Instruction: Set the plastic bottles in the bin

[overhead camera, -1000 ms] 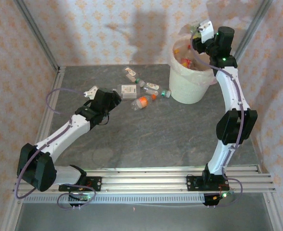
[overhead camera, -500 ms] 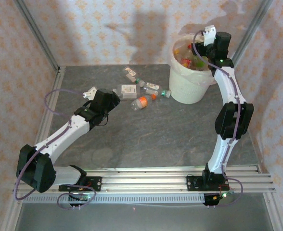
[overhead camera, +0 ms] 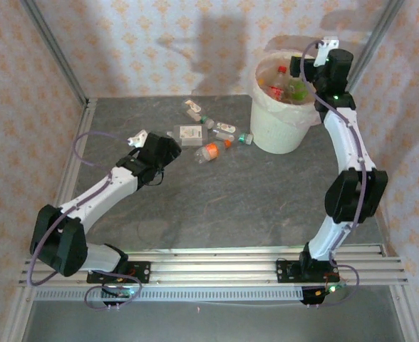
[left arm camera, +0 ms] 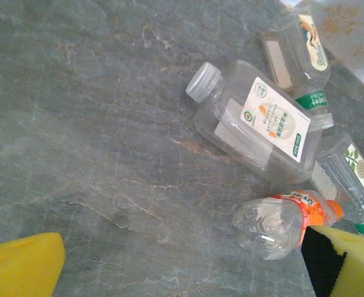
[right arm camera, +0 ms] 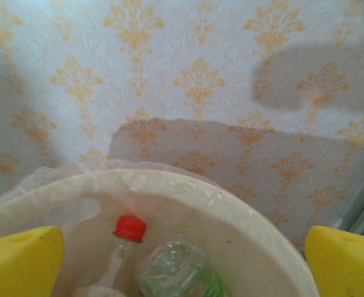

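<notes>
Left gripper (left arm camera: 188, 269), its 2 pads wide apart and empty, hangs over bottles (left arm camera: 256, 124) on the table (left arm camera: 77, 124). The orange-label bottle (left arm camera: 281, 219) lies nearest. It is probably light, springy and slick, so pinch mid-body. Right gripper (right arm camera: 182, 260), wide open and empty, is above the bin (right arm camera: 169, 179).

Glossy, clear, crumpled plastic bottles (left arm camera: 256, 127) near the bin (overhead camera: 281, 132): smooth white plastic, thin translucent film liner (right arm camera: 169, 179). Matt, veined stone-look table (left arm camera: 77, 124).
</notes>
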`<move>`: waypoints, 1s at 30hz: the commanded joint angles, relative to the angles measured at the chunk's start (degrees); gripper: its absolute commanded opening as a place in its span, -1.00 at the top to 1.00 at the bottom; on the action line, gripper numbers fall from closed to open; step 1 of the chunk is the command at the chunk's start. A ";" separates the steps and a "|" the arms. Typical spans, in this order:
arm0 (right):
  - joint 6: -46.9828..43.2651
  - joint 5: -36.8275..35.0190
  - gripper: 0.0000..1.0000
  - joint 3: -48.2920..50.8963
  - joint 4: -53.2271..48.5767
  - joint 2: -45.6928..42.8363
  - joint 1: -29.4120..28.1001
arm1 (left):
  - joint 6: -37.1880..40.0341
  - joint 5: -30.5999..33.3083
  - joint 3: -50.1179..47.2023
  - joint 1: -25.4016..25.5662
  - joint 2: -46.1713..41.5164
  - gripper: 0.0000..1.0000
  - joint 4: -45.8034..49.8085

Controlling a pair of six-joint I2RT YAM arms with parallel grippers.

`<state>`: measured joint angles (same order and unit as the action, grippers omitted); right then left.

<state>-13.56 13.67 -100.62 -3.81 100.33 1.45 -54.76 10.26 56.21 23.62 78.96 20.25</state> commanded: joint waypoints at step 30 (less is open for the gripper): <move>10.94 13.29 -0.99 31.71 -14.84 -38.07 -11.51 | 12.06 -18.73 44.47 -7.31 40.57 -1.00 -1.20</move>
<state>-3.40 27.27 -69.60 -16.95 64.18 -9.72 -46.89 -7.55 97.84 17.50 117.75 17.12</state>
